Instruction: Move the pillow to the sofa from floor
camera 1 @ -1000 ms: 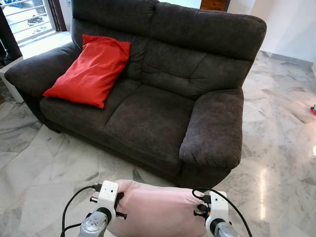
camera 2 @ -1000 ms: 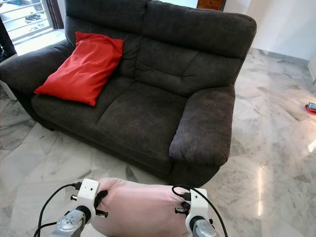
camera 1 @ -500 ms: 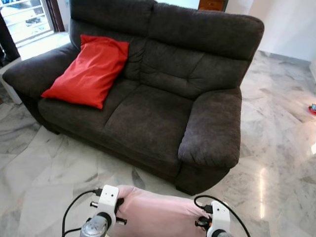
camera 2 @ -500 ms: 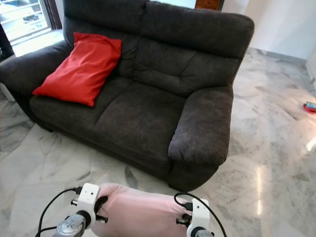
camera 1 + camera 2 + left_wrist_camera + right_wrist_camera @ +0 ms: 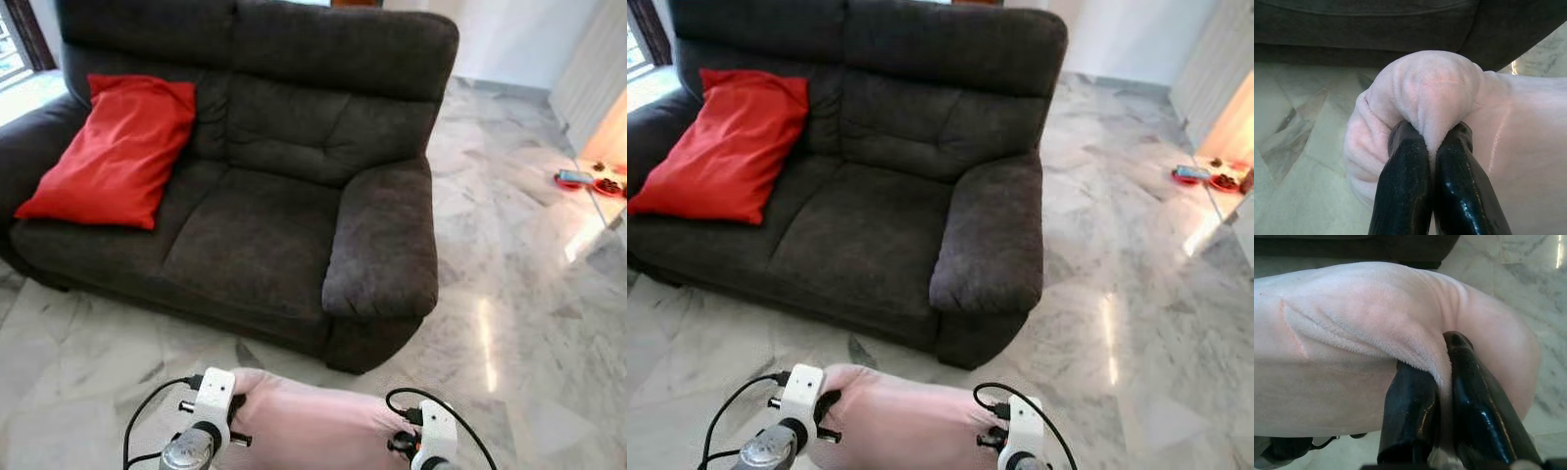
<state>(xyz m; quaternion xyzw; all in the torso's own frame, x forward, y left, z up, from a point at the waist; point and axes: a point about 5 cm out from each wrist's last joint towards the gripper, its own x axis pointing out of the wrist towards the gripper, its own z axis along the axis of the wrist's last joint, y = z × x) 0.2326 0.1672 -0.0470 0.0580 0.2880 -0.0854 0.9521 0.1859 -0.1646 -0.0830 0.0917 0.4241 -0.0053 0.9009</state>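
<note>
A pale pink pillow [image 5: 313,426] hangs between my two arms at the bottom of the eye views, above the marble floor and short of the sofa's front. My left gripper [image 5: 1431,142] is shut on a fold at the pillow's [image 5: 1518,142] left end. At the right end, my right gripper [image 5: 1442,367] is shut on a pinch of the pillow's [image 5: 1352,347] fabric. The dark grey two-seat sofa [image 5: 265,225] stands ahead, with a red pillow [image 5: 113,152] leaning in its left corner.
The sofa's right armrest [image 5: 382,245] is the nearest part to me. Glossy marble floor [image 5: 519,323] spreads to the right. A small red dish [image 5: 568,180] sits on the floor at the far right, by a bright doorway.
The whole picture has shifted: the sofa now sits further left and more floor shows on the right, so the camera turned right. Both grippers keep their hold on the pink pillow.
</note>
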